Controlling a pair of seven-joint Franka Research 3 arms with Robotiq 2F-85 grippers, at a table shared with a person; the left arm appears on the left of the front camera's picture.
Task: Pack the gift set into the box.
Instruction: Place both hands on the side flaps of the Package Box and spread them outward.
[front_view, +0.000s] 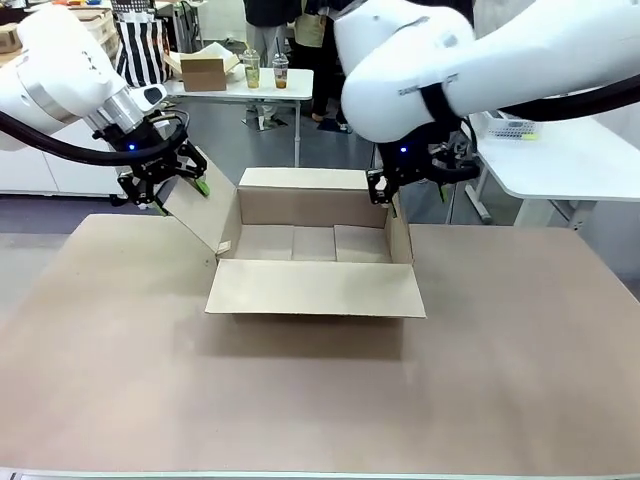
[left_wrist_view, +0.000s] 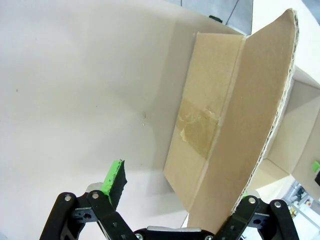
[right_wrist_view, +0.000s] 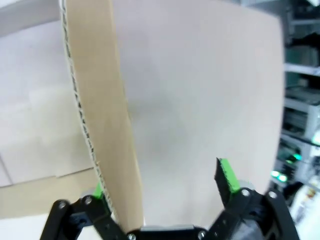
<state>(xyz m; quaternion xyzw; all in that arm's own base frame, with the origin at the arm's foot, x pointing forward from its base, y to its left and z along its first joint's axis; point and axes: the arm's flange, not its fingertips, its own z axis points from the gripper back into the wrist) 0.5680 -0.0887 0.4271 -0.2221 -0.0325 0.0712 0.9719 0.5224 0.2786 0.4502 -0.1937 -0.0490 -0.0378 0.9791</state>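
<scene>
Open grippers straddling the box's side flaps
The box (front_view: 313, 245) is sitting open mid-table (front_view: 500, 360), its near flap (front_view: 315, 290) lying flat. The left gripper (front_view: 182, 195) is gaping wide around the left flap (front_view: 200, 212) edge and the right gripper (front_view: 385, 190) around the right flap (front_view: 400, 238), neither one clamping, with bare tabletop lying all round

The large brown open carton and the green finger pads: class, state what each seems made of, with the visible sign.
The large brown open carton: corrugated cardboard, matt; fluted flap edge shows. The green finger pads: likely rubber or foam; matt, chunky.
</scene>
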